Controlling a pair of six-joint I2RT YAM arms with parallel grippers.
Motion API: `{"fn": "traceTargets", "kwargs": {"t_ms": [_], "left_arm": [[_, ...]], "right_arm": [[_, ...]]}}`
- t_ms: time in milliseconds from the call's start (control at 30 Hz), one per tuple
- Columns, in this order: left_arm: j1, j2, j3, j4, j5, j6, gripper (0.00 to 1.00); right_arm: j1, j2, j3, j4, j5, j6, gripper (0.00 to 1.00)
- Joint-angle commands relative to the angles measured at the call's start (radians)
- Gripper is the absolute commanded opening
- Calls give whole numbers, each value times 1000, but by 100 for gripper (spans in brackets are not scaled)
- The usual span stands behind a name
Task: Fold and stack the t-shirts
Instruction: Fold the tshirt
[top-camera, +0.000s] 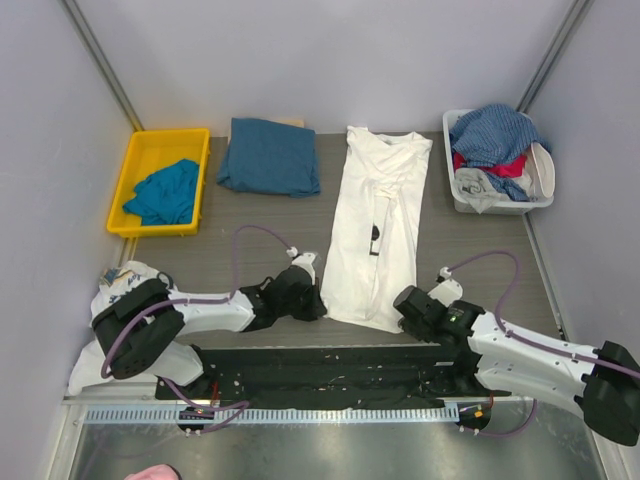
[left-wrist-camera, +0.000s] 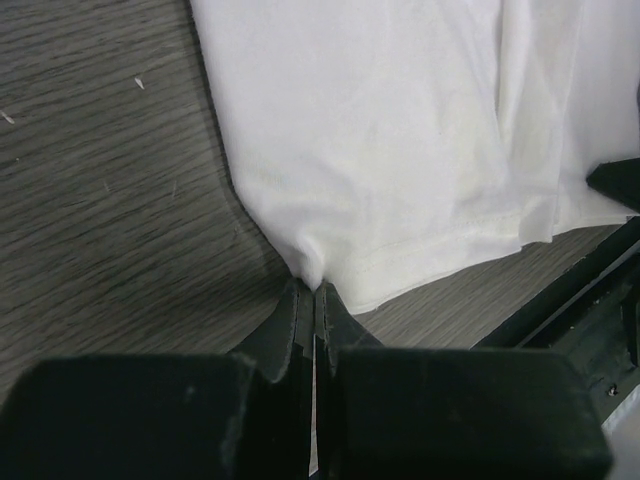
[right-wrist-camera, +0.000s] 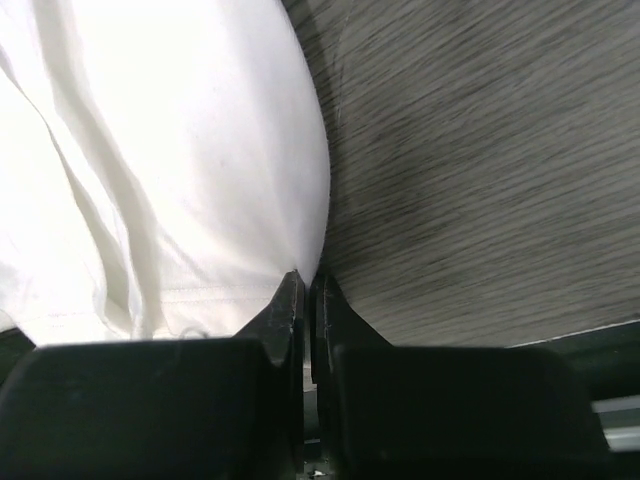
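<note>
The left gripper was clenched on the near-left hem corner of the white t-shirt, and the right gripper pinched its near-right hem corner. That shirt lay lengthwise, sides folded in, on the table. Left of it lay the folded dark blue t-shirt, then a yellow tray; right of it stood a white basket of clothes.

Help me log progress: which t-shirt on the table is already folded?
The dark blue t-shirt, a compact rectangle at the far side beside the yellow bin. The white t-shirt lies long, both grippers pinching its near hem.
</note>
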Motion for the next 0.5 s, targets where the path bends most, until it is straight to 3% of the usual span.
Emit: {"fn": "traceTargets", "kwargs": {"t_ms": [0,200,467], "left_arm": [[-4,5,87,-173,-39,85,0],[-4,20,262,-296,-117,174,0],[11,76,435,-333,-157,249,0]], "right_arm": [[8,-48,39,-92,61,6,1],[8,-49,155,-153,158,-25,1],[6,4,306,-158,345,-80,1]]}}
